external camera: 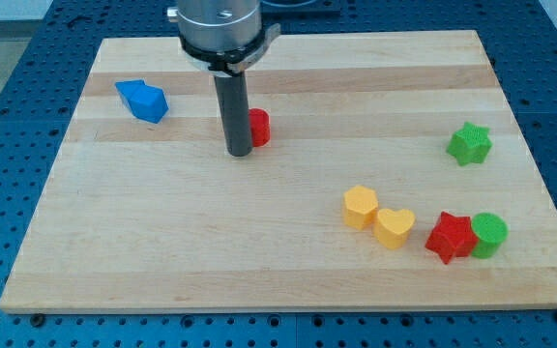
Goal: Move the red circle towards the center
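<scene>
A single overhead-angled view shows a pale wooden board point(288, 261) on a blue perforated bench. From the view's top a metal arm mount descends into a straight dark rod. My tip point(239, 153) rests on the board in the upper left-middle area. It is a plain rod with nothing to open or close, and it holds nothing; it can only push.

Touching or just beside my tip, on its right, sits the red circle point(258, 127), a small red block partly hidden behind the rod, so only its right portion shows. It lies above and to the left of the board's centre.

Farther out, two touching blue blocks point(143, 101), a triangle and a cube-like one, sit near the upper left of the board, well apart from my tip. At the view's right edge is a green star point(470, 144). Toward the lower right, two yellow blocks touch each other: a yellow hexagon-like block point(360, 206) and a yellow heart point(395, 227). Right of them, a red star point(451, 237) touches a green circle point(489, 234).

Judgement: the pushing step appears to be in hand, with my tip against the circle's left side. The centre lies down and to the right, so the next move likely calls for a push from the block's upper left, keeping contact square so it does not slip off sideways.
</scene>
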